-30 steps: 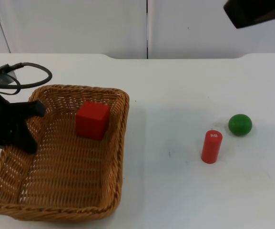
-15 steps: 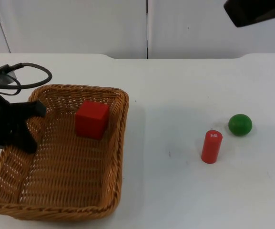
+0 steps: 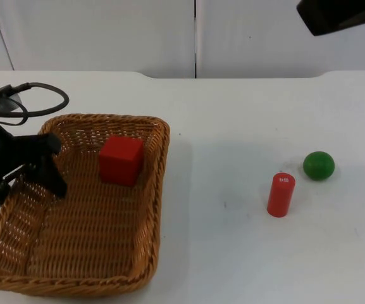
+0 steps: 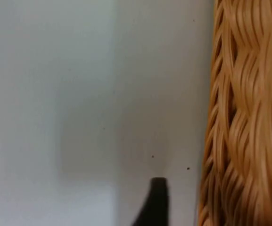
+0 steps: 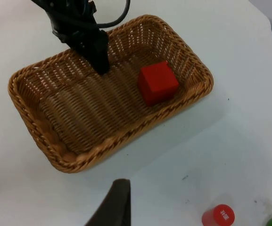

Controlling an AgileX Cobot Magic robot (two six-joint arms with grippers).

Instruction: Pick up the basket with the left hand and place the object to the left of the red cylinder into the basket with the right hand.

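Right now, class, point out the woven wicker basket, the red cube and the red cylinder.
woven wicker basket (image 3: 161, 190), top view, on its right rim.
red cube (image 3: 121, 159), top view, on its front face, inside the basket.
red cylinder (image 3: 280, 195), top view, on its side.

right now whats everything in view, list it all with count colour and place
basket: 1, tan wicker, on the left part of the table
cube: 1, red, inside the basket near its far wall
cylinder: 1, red, upright on the table right of the basket
ball: 1, green, on the table just right of and behind the cylinder, apart from it
table: 1, white, ends at the wall
partition wall: 1, grey, behind the table
left gripper: 1, black, at the basket's left rim, one finger inside the basket and one outside
right gripper: 1, black, raised above the table, waiting
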